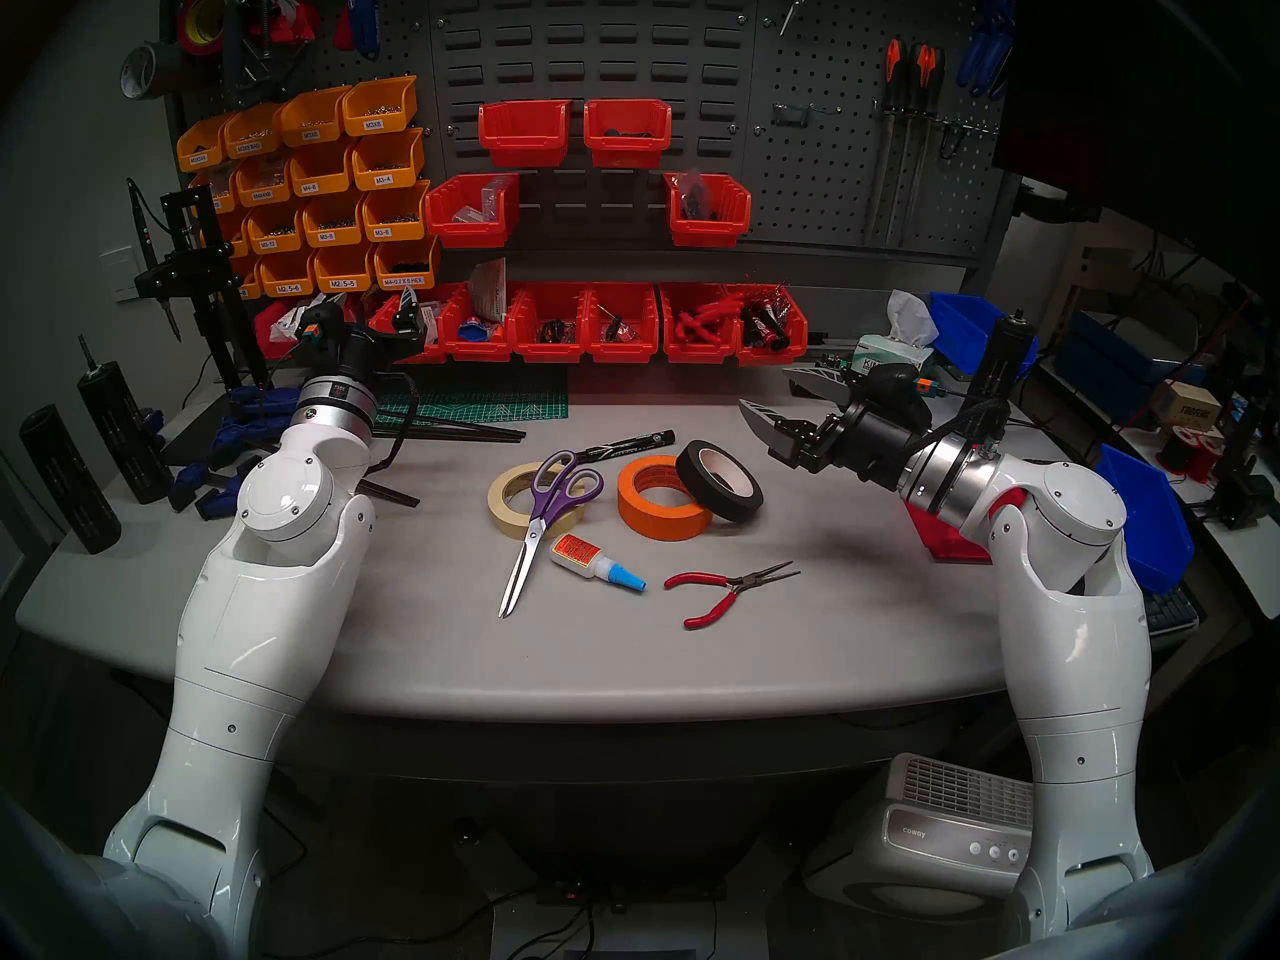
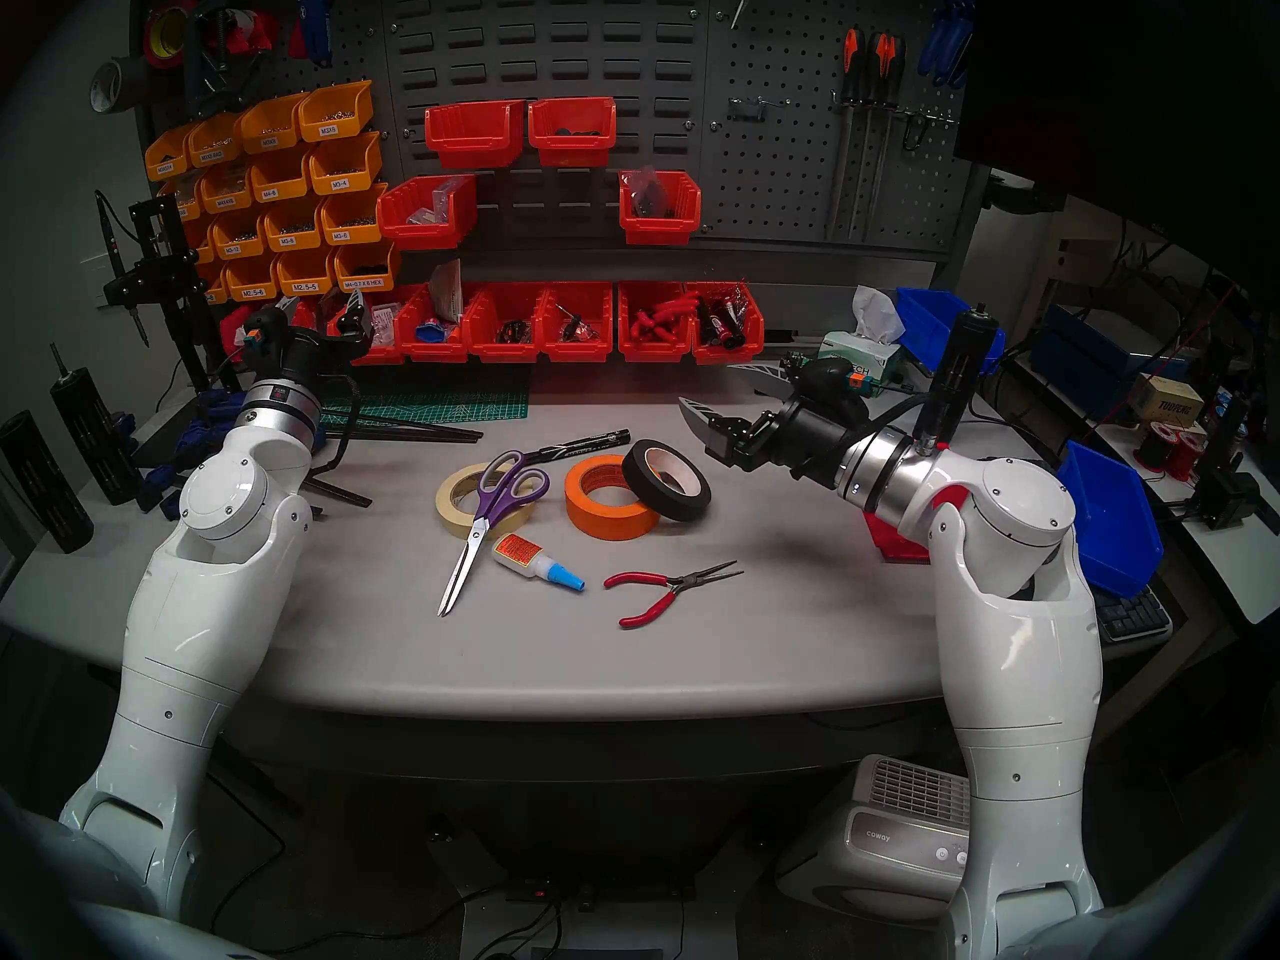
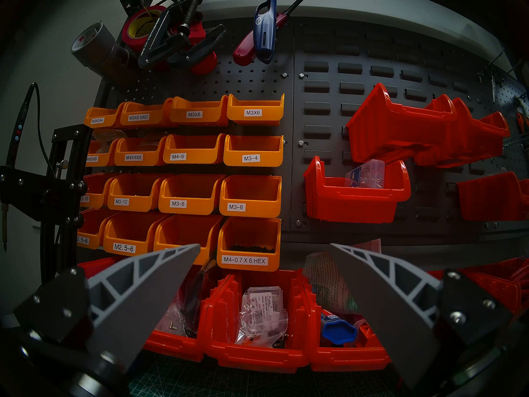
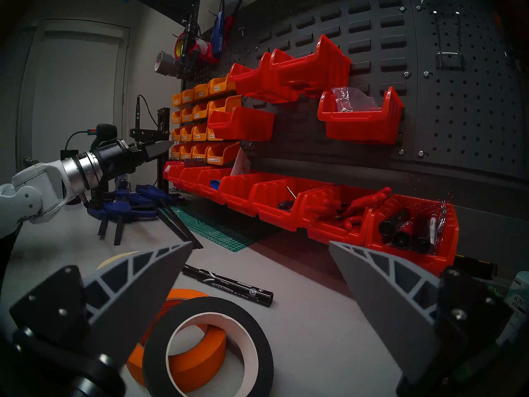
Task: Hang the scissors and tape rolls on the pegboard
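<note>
The right hand hangs above the right side of the bench, its two grey fingers spread wide with nothing between them, pointing level toward the middle of the bench. Just ahead of it and below lies the black tape roll, tilted, its raised edge leaning on the orange tape roll, which lies flat. A black marker lies just behind them. Further left the cream tape roll lies flat, and the scissors rest across it, purple handles on the roll, closed blades pointing toward the bench's front edge. Beside the blades lies a small glue bottle, and to its right red-handled pliers.

The left hand is raised at the bench's back left, fingers wide and empty, facing orange bins and red bins. The pegboard stands on the back wall at right, with orange-and-black-handled tools hanging on it.
</note>
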